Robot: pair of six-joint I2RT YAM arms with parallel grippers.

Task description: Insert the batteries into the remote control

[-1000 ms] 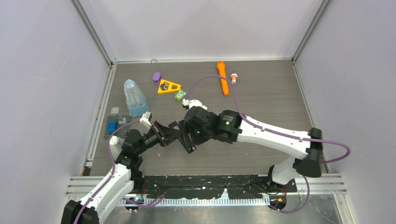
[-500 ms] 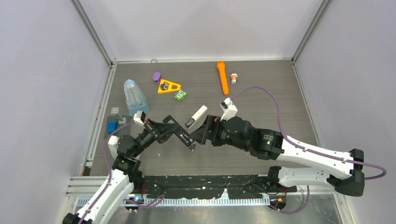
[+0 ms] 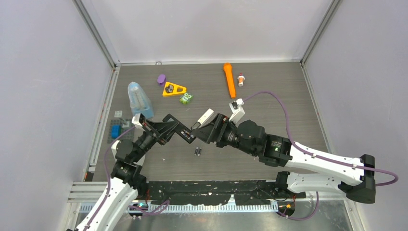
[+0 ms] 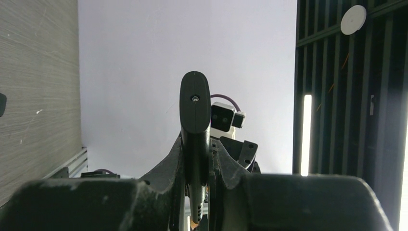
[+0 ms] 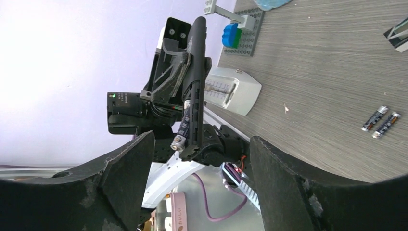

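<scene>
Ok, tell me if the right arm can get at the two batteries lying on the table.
Probably yes: the right gripper is open and empty, and the batteries lie on bare table close by, nothing over them.

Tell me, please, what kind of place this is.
Probably a robot test booth: two arms bolted to a table, plain walls on metal posts around it, small mixed objects laid out.

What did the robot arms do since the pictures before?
The right arm rose and turned, uncovering the white remote and two batteries on the table. The right hand is open near the remote. The left hand shifted slightly toward the back, still clamped on a dark bar. The orange flashlight stayed put.
</scene>
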